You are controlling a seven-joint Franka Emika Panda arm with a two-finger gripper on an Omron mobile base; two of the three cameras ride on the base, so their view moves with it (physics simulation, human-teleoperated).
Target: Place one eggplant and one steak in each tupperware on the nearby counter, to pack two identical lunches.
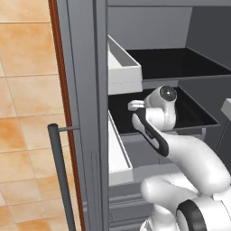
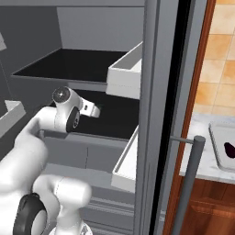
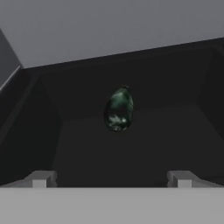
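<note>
Reaching into the grey fridge's dark shelf, the claw faces the small teal-grey oval eggplant lying ahead. Its fingers stand wide apart and empty, likely to straddle that eggplant.

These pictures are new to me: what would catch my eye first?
First, the white robot arm reaching into an open grey fridge, its gripper open over a black shelf. Ahead of the fingertips lies a small dark teal-grey oval eggplant, untouched. Off to the right, on the white marbled counter, a pale grey-white tray holds a purple-black eggplant.
</note>
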